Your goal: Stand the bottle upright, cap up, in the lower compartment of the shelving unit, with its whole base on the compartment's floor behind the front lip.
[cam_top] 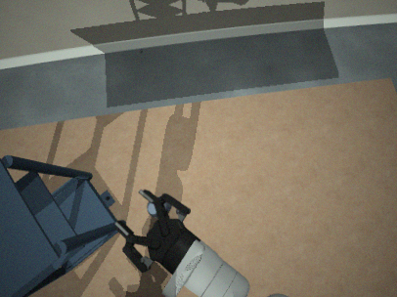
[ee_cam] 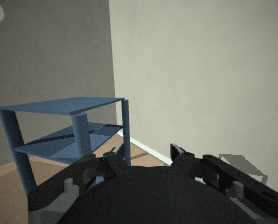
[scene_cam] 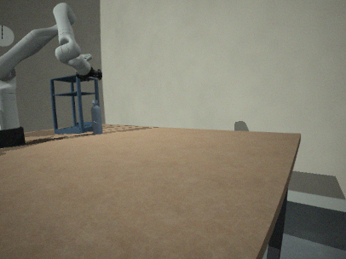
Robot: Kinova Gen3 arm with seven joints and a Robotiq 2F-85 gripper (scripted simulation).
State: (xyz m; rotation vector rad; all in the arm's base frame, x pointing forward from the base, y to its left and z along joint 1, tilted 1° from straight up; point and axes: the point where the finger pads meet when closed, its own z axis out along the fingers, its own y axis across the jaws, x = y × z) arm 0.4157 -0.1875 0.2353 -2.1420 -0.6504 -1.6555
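Note:
The pale blue bottle (scene_cam: pixel 96 117) stands upright, cap up, on the table beside a corner post of the blue shelving unit (scene_cam: pixel 74 105), outside its frame. My gripper (scene_cam: pixel 97 73) hangs well above the bottle, level with the shelf's top, and is open and empty. In the overhead view the gripper (cam_top: pixel 133 211) sits just right of the shelving unit (cam_top: pixel 44 223) and covers most of the bottle. In the wrist view the fingers spread wide with nothing between them. The shelving unit (ee_cam: pixel 70 130) shows there at the left, and the bottle is out of sight.
The wooden table (scene_cam: pixel 149 186) stretches wide to the right of the shelf. The wall (scene_cam: pixel 213 54) stands close behind the shelf, and the table's far edge (cam_top: pixel 196 103) runs along the grey floor. The arm's base (scene_cam: pixel 8 109) stands left of the shelf.

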